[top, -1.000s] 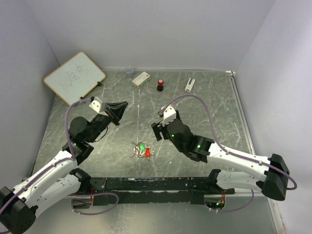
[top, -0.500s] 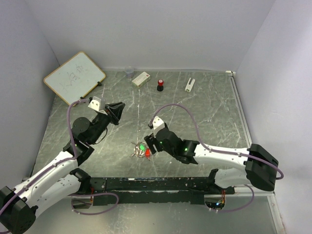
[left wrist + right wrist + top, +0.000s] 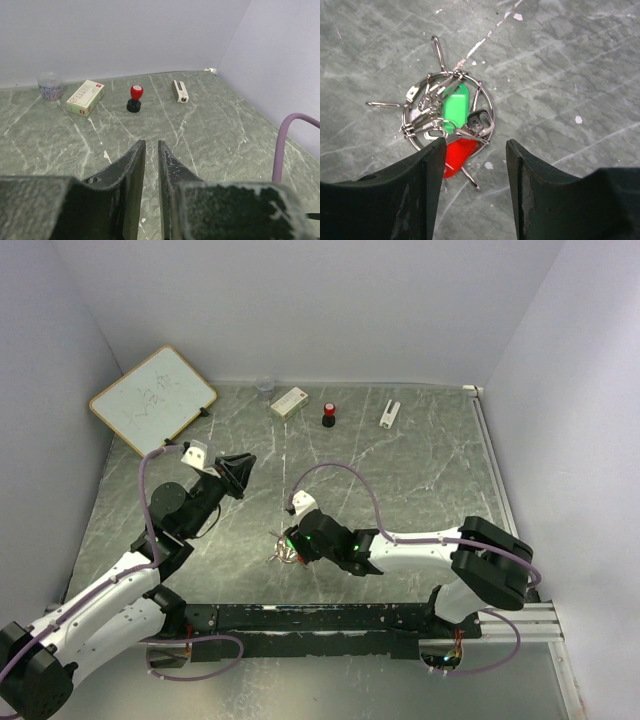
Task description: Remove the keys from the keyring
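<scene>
Fingers of my right gripper (image 3: 475, 147) stand wide apart, empty, poised just over the keyring (image 3: 489, 106). It lies flat on the worktop (image 3: 580, 70), mid-frame in the right wrist view, carrying the green key (image 3: 456, 106), the red key (image 3: 456, 159) just below it, and tangled silver clips (image 3: 422, 122). My left gripper (image 3: 150, 150), fingers nearly together and empty, hangs well apart, centre left in the overhead view. I judge this the first grasp: next, pinch one key head cleanly without dragging the keyring.

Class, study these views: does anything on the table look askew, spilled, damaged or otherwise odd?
Nothing looks spilled or damaged. Only the whiteboard sits askew, angled to the walls at the far left corner. The keys lie in a tangled bunch on the keyring.
</scene>
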Available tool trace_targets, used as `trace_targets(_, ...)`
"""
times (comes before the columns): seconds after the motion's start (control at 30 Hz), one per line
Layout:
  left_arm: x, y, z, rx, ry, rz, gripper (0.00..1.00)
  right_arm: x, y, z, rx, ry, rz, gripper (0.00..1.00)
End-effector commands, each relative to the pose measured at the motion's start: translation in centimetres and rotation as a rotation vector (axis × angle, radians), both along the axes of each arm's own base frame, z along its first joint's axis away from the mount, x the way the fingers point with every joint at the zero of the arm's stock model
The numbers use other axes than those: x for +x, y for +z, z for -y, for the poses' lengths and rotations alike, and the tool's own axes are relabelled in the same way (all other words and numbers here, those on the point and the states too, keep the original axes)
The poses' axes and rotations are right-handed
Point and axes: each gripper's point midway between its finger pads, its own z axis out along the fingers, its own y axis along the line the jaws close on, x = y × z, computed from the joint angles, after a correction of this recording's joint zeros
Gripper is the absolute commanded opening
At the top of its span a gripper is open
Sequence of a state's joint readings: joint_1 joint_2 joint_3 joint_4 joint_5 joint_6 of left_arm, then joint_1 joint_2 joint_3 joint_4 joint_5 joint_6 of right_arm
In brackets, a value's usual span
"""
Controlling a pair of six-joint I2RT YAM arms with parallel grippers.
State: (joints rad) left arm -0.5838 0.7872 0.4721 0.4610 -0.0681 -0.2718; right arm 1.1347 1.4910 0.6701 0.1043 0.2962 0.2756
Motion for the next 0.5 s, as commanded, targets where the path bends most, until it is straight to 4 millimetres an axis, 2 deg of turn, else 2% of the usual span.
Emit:
trace_targets(0.0, 0.0, 0.5, -0.4, -0.026, 0.013, 0.018, 0.27, 0.5, 0.9, -2.0, 0.044, 0.017, 0.016, 0.5)
trace_targets(0.47, -0.1, 0.3, -0.3, -0.028, 0.008, 0.02, 0.26, 0.7, -0.9, -1.4, 0.001, -0.014, 0.006, 0.45)
